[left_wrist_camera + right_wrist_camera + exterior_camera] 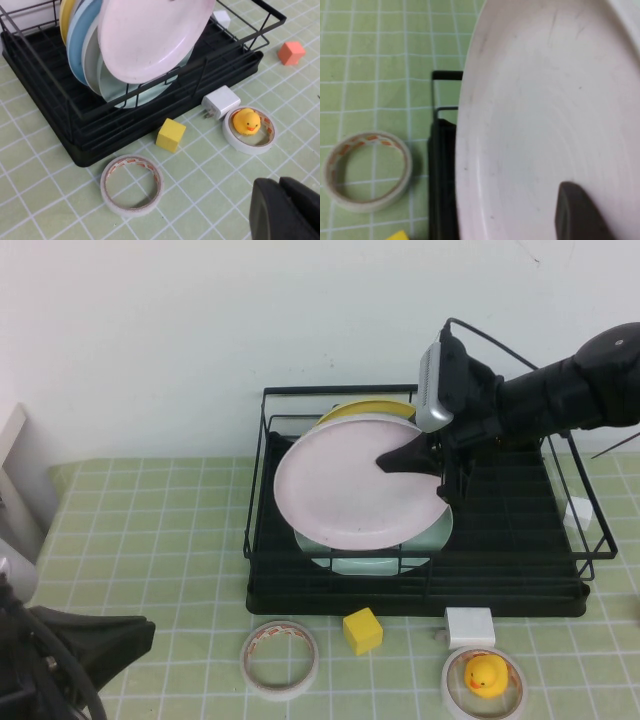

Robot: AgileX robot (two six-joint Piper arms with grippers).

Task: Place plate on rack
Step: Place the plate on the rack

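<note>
While the right gripper [432,468] pinches the plate [345,485] over the rack [520,595], the left gripper [287,210] hovers above the green-tiled surface [150,540], fingers shut on nothing.

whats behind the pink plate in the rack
The right gripper holds the pink plate over the rack. Behind it stand mint-green, light blue and yellow plates, mostly covered. The left gripper waits near the tape.

Green grid mat [150,540] carries rack [300,595], tape roll [281,659], yellow cube [362,630], charger [470,625], duck-filled tape roll [484,702].
</note>
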